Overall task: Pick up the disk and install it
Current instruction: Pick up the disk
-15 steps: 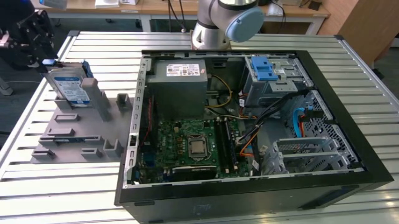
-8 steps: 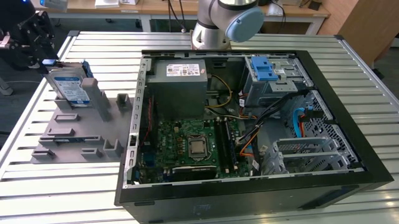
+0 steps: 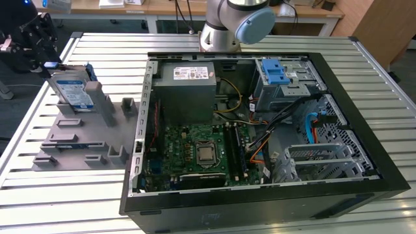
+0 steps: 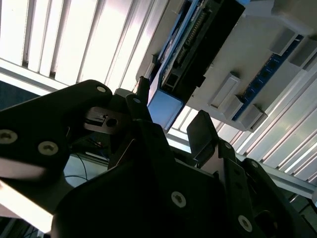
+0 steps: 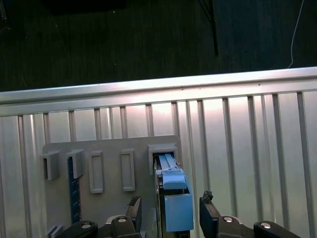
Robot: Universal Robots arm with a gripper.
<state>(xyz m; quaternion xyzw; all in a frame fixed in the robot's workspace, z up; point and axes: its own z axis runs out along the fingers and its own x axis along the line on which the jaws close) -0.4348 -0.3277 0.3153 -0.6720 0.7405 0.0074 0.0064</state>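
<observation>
Disk [image 3: 71,92]: flat silver-grey drive w/ white-and-blue label and blue side rails, standing on edge in a grey holder [image 3: 85,141] on the slatted desk [image 3: 71,204], at the exterior view's left of the open PC case [image 3: 260,202]. Gripper [image 5: 169,204] at its top end, fingers [image 5: 208,215] about half open, one each side of the disk, small gaps both sides. Exterior view gives label and PC case; first wrist view gives the gaps betw. fingers and disk.

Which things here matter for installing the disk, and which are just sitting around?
For the job:
disk, upright in the grey holder
hand, open, straddling the disk's end
open computer case

Just there:
power-supply box
motherboard
blue latch
slatted table
</observation>
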